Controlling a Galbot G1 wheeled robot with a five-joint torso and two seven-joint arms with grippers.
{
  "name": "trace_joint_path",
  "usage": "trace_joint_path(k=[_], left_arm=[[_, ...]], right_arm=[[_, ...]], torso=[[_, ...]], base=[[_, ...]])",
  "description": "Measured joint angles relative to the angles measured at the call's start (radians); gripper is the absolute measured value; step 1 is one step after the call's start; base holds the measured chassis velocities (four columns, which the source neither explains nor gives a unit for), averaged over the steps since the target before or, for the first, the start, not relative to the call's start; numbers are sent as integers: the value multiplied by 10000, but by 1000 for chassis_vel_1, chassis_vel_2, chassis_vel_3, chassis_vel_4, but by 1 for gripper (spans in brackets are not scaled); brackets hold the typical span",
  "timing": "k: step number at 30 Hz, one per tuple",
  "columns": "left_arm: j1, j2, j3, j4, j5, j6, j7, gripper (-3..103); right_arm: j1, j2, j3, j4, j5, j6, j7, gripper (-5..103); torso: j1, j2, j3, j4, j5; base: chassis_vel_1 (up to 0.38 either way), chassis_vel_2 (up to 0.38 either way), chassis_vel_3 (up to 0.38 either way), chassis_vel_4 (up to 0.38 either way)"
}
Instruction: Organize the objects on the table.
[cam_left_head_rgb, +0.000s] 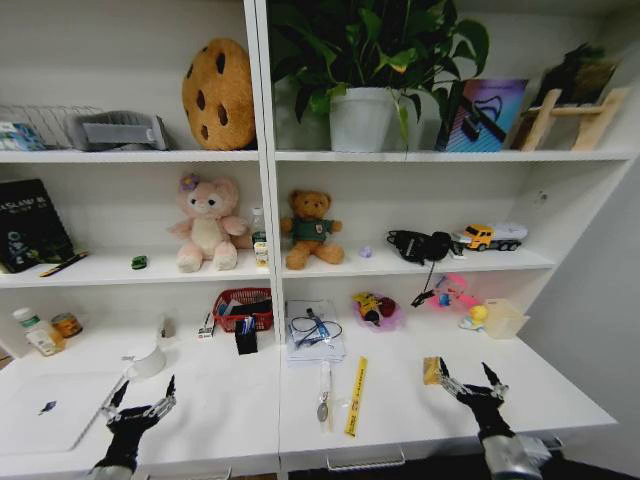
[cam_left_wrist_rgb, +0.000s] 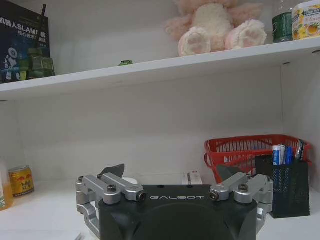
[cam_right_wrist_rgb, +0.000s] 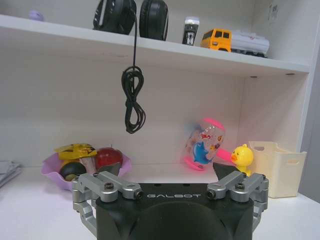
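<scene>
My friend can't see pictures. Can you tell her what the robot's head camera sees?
Two robot grippers, the left gripper and the right gripper, hover open and empty over a long white desk. On the desk lie a laptop, a yellow ruler and a red basket. On the shelves above sit a pink plush toy, a teddy bear and a potted plant.

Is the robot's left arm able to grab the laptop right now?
Probably yes. The left tool hangs open well above the height of the laptop on the table, with nothing between them.
</scene>
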Motion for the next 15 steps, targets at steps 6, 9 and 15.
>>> trace_joint_path(k=[6,9,15], left_arm=[[0,0,0,0,0,0,1,100],[-1,0,1,0,0,0,3,100],[0,0,0,0,0,0,2,100]], right_arm=[[739,-330,-306,-1098,324,-515,92,100],[1028,-400,-499,-1484,376,-604,48,100],[1462,-438,-740,-1918,448,-829,-50,100]], torso=[[0,-1,0,-7,3],[0,0,0,-7,1],[0,0,-1,-4,0]], base=[[0,0,0,0],[0,0,0,0],[0,0,0,0]])
